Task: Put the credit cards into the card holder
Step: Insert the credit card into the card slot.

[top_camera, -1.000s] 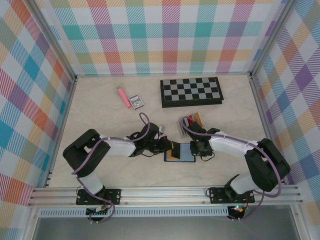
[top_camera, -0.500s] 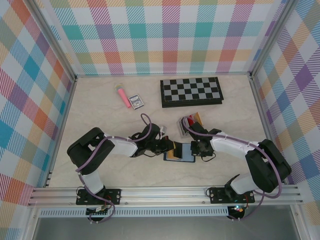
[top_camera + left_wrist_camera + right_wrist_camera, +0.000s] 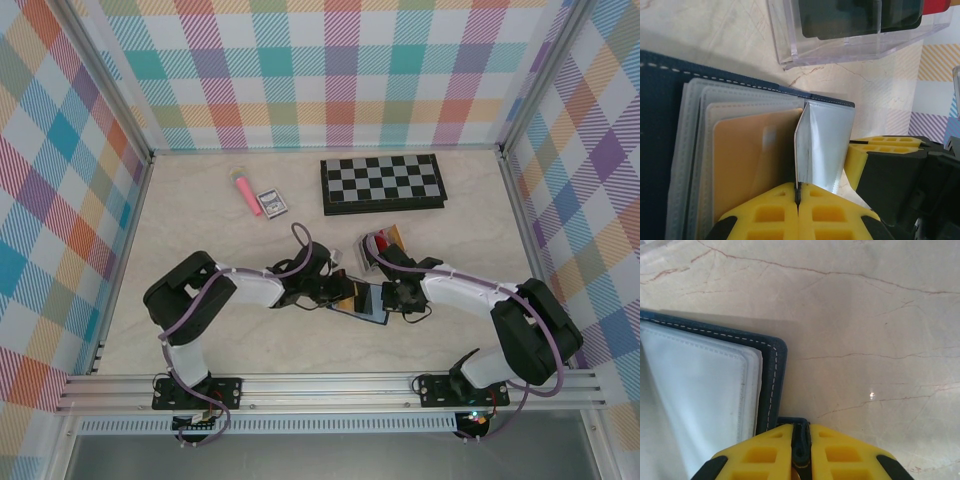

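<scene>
Wallet lies open at table centre, long axis about 10 to 4 o'clock. An orange card sits in a pocket. Left gripper, at 9 o'clock, is clamped on a raised clear sleeve; right gripper, at 3, pinches the wallet's navy edge. Stand just beyond at 12

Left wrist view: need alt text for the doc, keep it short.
The left gripper has its yellow fingertips shut on the edge of a pale sleeve, holding it upright out of the open navy wallet. An orange card sits among the sleeves beside it, and a clear box holding dark cards stands on the marbled table behind.
</scene>
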You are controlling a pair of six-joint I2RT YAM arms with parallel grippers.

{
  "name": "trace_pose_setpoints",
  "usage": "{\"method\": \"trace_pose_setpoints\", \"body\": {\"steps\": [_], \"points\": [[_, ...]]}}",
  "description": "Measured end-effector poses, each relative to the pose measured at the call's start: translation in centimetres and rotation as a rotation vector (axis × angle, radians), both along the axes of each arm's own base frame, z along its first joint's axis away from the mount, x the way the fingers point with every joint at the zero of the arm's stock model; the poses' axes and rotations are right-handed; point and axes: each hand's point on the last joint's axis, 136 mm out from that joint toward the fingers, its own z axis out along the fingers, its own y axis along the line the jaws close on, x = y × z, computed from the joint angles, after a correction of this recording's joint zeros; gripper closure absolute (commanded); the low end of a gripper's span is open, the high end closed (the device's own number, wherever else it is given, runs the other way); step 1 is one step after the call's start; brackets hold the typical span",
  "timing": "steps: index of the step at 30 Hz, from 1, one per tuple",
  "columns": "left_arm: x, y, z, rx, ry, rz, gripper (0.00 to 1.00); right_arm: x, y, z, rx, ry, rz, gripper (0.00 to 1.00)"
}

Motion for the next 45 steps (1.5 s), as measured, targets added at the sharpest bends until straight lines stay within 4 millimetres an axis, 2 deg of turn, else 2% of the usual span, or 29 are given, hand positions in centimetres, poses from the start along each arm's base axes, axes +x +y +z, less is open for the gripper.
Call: {"method": "trace_pose_setpoints", "body": {"steps": [17,24,37,45], "points": [[-2.1,1.5,-0.7,0.110,-0.006,-0.105,1.00,0.1,0.1,0.0,0.018,0.007,-0.006,0.87],[-2.1,0.6,0.1,0.103,-0.002,-0.158,1.00,0.1,0.2,-0.1,0.020,0.019,0.005,0.89],[-2.7,1.3,-0.2,0.138,0.014,-0.227,1.00,0.3,0.5,-0.1,0.023,0.025,0.018,0.90],[-2.4,0.0,-0.8,0.092,0.063,-0.174,1.00,0.3,0.7,0.0,0.034,0.029,0.018,0.89]]}}
